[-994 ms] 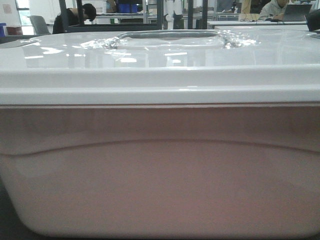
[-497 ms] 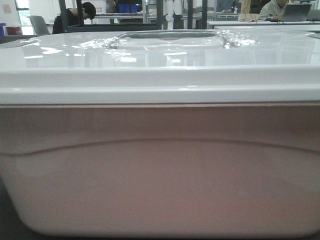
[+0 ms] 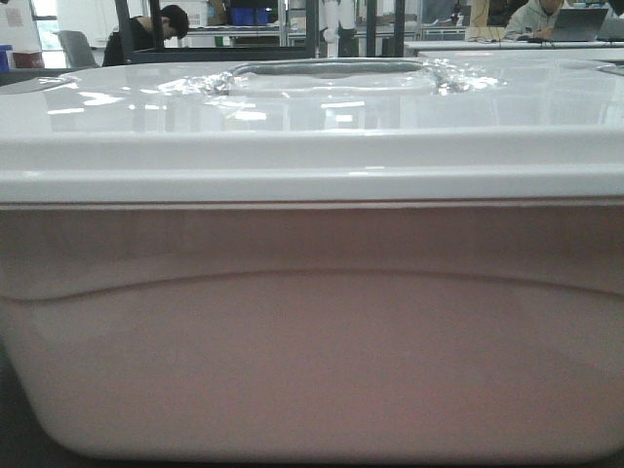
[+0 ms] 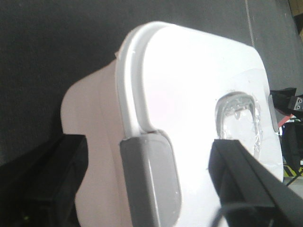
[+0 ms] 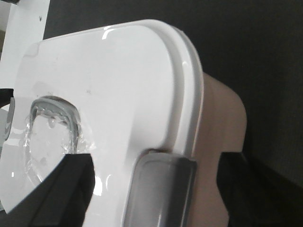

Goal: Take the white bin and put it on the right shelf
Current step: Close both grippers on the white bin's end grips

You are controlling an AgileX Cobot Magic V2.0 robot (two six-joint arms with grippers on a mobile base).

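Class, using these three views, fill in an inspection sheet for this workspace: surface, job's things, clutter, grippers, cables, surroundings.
Surface: dark matt surface under and around the bin.
Job's things: white bin with its lid on and a grey latch at each end; the right shelf cannot be identified.
Clutter: nothing seen.
Grippers: left gripper and right gripper each straddle an end latch, jaws apart; contact cannot be told.
Cables: thin coloured wires at the edge of the left wrist view.
Surroundings: dark uprights, blue crates, a seated person and a laptop far behind.
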